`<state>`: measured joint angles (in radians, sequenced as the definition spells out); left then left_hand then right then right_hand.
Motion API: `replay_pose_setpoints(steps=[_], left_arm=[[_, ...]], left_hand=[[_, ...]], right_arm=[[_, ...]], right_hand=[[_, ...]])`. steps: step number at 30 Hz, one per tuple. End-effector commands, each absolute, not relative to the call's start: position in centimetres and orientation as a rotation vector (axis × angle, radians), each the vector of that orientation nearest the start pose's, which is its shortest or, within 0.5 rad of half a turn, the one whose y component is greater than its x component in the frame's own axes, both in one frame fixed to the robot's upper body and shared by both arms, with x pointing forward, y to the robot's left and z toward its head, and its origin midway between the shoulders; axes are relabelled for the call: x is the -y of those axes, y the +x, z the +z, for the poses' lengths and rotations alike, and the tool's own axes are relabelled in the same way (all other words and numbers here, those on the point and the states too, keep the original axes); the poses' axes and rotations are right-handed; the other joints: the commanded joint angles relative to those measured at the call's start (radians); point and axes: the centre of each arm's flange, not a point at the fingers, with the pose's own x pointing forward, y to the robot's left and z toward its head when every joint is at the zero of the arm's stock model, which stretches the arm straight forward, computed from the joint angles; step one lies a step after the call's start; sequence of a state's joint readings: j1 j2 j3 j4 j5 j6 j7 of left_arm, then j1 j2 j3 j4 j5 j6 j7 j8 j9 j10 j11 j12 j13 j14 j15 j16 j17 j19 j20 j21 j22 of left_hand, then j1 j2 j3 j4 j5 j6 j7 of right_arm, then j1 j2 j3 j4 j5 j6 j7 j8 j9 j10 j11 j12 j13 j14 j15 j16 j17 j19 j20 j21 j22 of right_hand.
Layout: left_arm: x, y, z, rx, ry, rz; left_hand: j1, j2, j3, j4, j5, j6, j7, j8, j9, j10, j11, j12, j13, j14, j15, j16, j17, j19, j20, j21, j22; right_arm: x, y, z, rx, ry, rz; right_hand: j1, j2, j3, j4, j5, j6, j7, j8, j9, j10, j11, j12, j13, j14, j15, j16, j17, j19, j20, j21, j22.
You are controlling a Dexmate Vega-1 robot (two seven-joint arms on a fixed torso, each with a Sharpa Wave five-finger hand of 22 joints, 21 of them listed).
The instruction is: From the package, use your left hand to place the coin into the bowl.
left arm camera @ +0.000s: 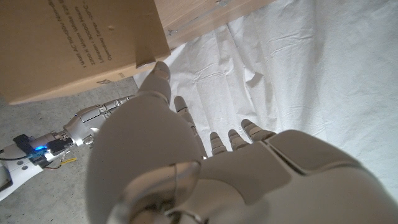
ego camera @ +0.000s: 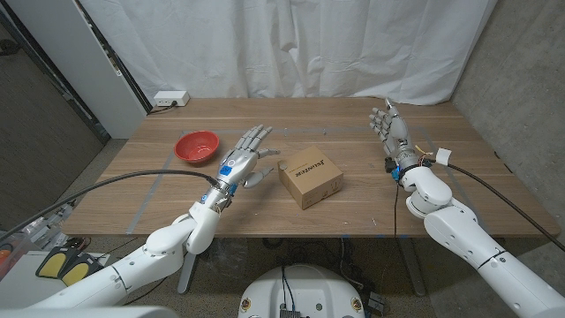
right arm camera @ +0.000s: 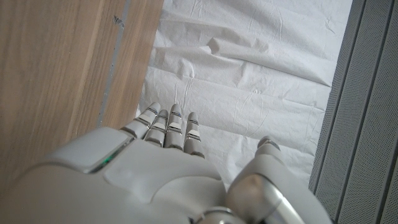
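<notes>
Cardboard package [ego camera: 311, 176]: closed, printed label on top, sat near the tabletop's [ego camera: 353, 119] middle, turned slightly askew. Contents not visible; the coin could not be seen.

Red bowl [ego camera: 196, 146]: stood toward the tabletop's left edge, well apart from the package; its inside looked bare.

Left hand [ego camera: 245, 159]: fingers spread, holding nothing, between bowl and package, thumb just beside the package's left side.

Right hand [ego camera: 389, 130]: released, fingers extended, near the tabletop's right edge.

White power strip [ego camera: 169, 99]: far left corner.
</notes>
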<state>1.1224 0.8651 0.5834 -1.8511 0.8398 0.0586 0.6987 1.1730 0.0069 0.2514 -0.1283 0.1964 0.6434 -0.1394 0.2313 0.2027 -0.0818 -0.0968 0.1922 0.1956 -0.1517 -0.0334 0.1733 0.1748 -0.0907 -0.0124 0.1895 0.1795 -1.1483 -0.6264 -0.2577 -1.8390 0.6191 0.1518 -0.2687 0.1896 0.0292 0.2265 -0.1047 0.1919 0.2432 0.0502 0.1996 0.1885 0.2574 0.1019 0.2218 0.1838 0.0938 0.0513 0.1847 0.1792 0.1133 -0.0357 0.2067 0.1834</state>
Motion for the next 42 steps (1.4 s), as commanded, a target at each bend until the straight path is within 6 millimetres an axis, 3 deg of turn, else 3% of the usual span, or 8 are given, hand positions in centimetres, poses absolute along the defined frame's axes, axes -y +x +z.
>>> replay_pose_setpoints(steps=[1, 14, 21, 42], left_arm=[[-20.6, 50.6, -8.3, 1.11, 1.393, 0.248], [-20.3, 50.8, -8.5, 1.088, 1.405, 0.257], [-19.6, 49.9, -8.7, 1.079, 1.425, 0.272], [-18.9, 49.3, -9.1, 0.981, 1.45, 0.31]], left_hand=[[0.002, 0.01, -0.005, 0.002, 0.008, 0.004, 0.002, 0.002, 0.004, -0.009, 0.001, 0.001, -0.001, -0.013, -0.035, 0.001, 0.003, -0.012, 0.002, 0.0, 0.001], [-0.001, 0.014, -0.01, 0.006, 0.008, 0.016, -0.002, 0.006, 0.006, -0.002, 0.0, 0.008, -0.001, -0.013, -0.04, 0.006, 0.003, -0.016, 0.002, 0.002, 0.001], [0.001, 0.016, -0.012, 0.006, 0.009, 0.013, -0.004, 0.005, 0.006, -0.006, -0.002, 0.008, -0.001, -0.021, -0.038, 0.005, 0.003, -0.024, 0.003, 0.001, 0.001], [0.007, 0.027, -0.02, 0.006, 0.01, -0.064, 0.018, -0.024, 0.009, -0.05, 0.012, 0.001, -0.001, -0.054, -0.01, 0.004, 0.004, -0.067, 0.011, -0.002, 0.002]], right_arm=[[26.9, 55.7, -2.2, 0.612, 0.054, 0.104], [27.4, 55.9, -2.4, 0.618, 0.064, 0.103], [27.8, 55.6, -2.5, 0.617, 0.065, 0.1], [28.0, 56.0, -2.9, 0.565, 0.044, 0.104]], right_hand=[[0.004, 0.003, -0.004, -0.001, 0.0, 0.01, -0.001, -0.001, 0.002, 0.008, -0.005, 0.0, 0.002, 0.004, 0.003, 0.0, 0.002, 0.0, -0.012, -0.003, 0.003], [0.004, 0.004, -0.005, -0.001, 0.0, 0.01, -0.001, -0.001, 0.002, 0.007, -0.003, -0.001, 0.003, 0.004, 0.003, 0.0, 0.002, 0.0, -0.012, -0.003, 0.003], [0.004, 0.004, -0.005, -0.001, 0.0, 0.01, 0.0, -0.001, 0.002, 0.007, -0.004, -0.001, 0.003, 0.005, 0.003, 0.0, 0.002, 0.0, -0.012, -0.003, 0.003], [0.003, 0.005, -0.006, -0.001, 0.0, 0.009, -0.001, -0.002, 0.002, 0.008, -0.004, -0.002, 0.003, 0.004, 0.004, 0.0, 0.002, 0.0, -0.011, -0.003, 0.003]])
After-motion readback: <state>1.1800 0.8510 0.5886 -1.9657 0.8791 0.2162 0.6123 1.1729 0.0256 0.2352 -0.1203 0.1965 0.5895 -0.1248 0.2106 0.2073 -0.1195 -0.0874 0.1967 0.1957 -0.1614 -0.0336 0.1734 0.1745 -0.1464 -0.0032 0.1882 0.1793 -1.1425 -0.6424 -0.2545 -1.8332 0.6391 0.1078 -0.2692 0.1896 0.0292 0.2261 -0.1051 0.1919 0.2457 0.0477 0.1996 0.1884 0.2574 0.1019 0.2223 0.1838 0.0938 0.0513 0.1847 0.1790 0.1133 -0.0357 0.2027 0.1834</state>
